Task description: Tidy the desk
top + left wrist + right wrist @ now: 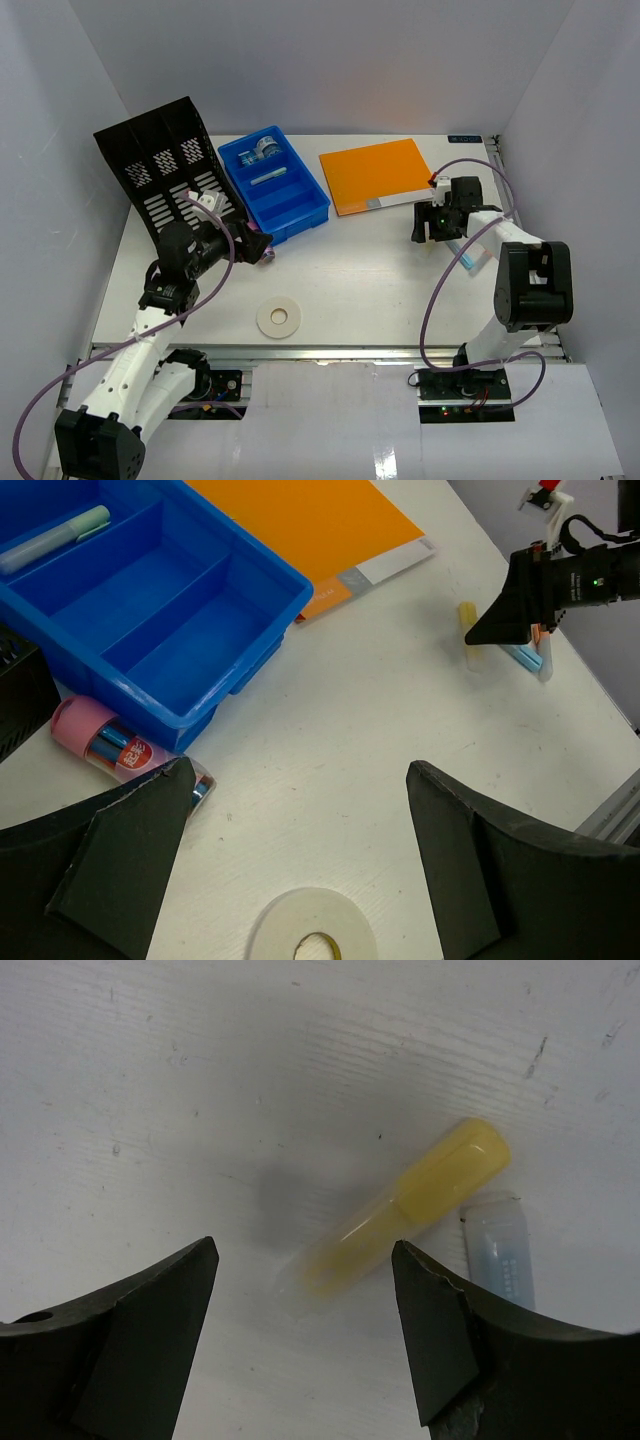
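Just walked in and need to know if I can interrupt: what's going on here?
Two robot arms are tidying the white desk. The right claw hangs open over a yellow marker pen lying beside a pale blue marker pen, jaws either side, not gripping yet. The left claw is open and empty, near a pink-capped tube beside the blue plastic compartment tray, with a white tape roll loose in front.

Glossy plastic tray, matt desk
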You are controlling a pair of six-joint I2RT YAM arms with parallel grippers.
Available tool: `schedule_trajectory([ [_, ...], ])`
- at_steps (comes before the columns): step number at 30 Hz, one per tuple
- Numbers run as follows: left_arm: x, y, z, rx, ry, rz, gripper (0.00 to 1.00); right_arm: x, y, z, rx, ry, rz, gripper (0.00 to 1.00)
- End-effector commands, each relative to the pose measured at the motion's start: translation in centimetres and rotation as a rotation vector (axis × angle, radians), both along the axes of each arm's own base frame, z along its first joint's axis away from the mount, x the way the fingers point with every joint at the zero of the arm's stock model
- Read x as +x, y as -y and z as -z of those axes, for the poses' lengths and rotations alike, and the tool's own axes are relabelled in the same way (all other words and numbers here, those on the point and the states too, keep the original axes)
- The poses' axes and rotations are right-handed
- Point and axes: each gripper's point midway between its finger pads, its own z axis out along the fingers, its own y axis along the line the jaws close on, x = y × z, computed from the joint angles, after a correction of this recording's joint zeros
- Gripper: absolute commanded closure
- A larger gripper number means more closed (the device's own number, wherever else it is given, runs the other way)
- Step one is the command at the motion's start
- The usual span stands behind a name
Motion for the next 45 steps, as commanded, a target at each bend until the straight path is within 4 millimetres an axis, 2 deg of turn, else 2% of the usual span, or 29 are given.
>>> schedule_trajectory([
  [1, -0.6, -0.1, 0.4, -0.002, -0.009, 0.006, 0.02, 1.0, 0.5, -0.1, -0.063, 0.000, 0.053, 0.25],
  [12, -1.0, 0.8, 0.2, -0.029, -0.020, 0.064, 0.02, 0.1, 0.9, 0.8, -0.125, 0.011, 0.066, 0.34],
  [16, -1.9, 2.1, 0.0, -0.058, -0.020, 0.153, 0.02, -0.1, 0.8, 2.2, -0.124, -0.032, 0.073, 0.38],
  [19, -2.5, 2.9, 0.0, -0.082, -0.032, 0.216, 0.02, 0.3, 0.8, 2.3, -0.126, -0.037, 0.076, 0.40],
  [22, -3.3, 4.1, -0.7, -0.137, -0.020, 0.302, 0.02, 0.3, 0.8, 2.9, -0.127, -0.048, 0.080, 0.43],
  [27, -3.4, 4.9, -1.1, -0.217, -0.036, 0.337, 0.02, -0.1, 0.8, 3.6, -0.121, -0.061, 0.081, 0.47],
  [31, -3.6, 5.7, -0.6, -0.333, -0.105, 0.354, 0.04, -0.3, 0.7, 4.2, -0.115, -0.077, 0.081, 0.53],
  [35, -4.2, 7.3, 0.0, -0.425, -0.188, 0.390, 0.08, -0.5, 0.5, 4.2, -0.102, -0.076, 0.068, 0.64],
  [40, -3.7, 10.0, 0.1, -0.428, -0.245, 0.383, 0.14, -1.2, -0.3, 4.1, -0.059, -0.072, 0.029, 0.70],
  [42, -3.2, 11.0, -0.4, -0.435, -0.245, 0.368, 0.14, -1.4, -0.5, 3.6, -0.034, -0.055, 0.017, 0.74],
  [43, -3.4, 11.9, 0.0, -0.436, -0.271, 0.378, 0.15, -1.9, -0.9, 3.6, -0.013, -0.057, -0.002, 0.78],
  [45, -3.0, 12.9, -0.5, -0.462, -0.281, 0.367, 0.16, -1.9, -1.1, 2.6, 0.015, -0.028, -0.017, 0.83],
])
